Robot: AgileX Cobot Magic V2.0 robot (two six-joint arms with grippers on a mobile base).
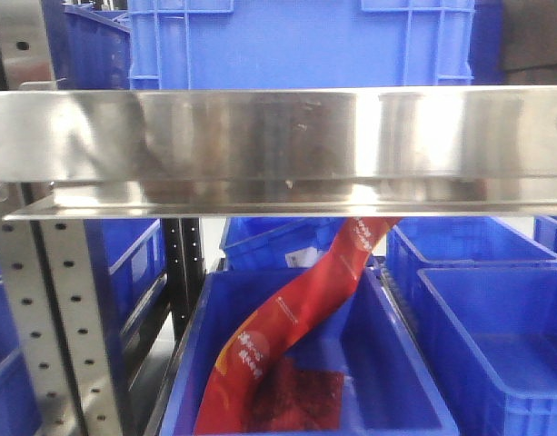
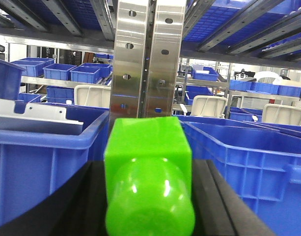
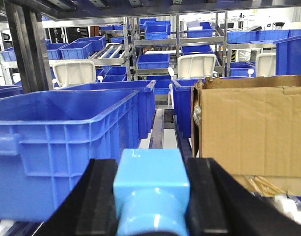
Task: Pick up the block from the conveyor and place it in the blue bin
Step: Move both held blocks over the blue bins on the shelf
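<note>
In the left wrist view my left gripper (image 2: 149,196) holds no block and shows its own bright green fingertip. It hangs between two blue bins (image 2: 47,162) in front of a steel shelf post (image 2: 149,59). In the right wrist view my right gripper (image 3: 151,196) holds no block and shows its own light blue fingertip, with a large blue bin (image 3: 67,142) at the left. Neither gripper shows in the front view, and no conveyor is in view.
A steel shelf rail (image 1: 278,150) crosses the front view; below it a blue bin (image 1: 378,381) holds a red packet (image 1: 296,327). A brown cardboard box (image 3: 253,130) stands at the right of the right gripper. Shelves with several blue bins fill the background.
</note>
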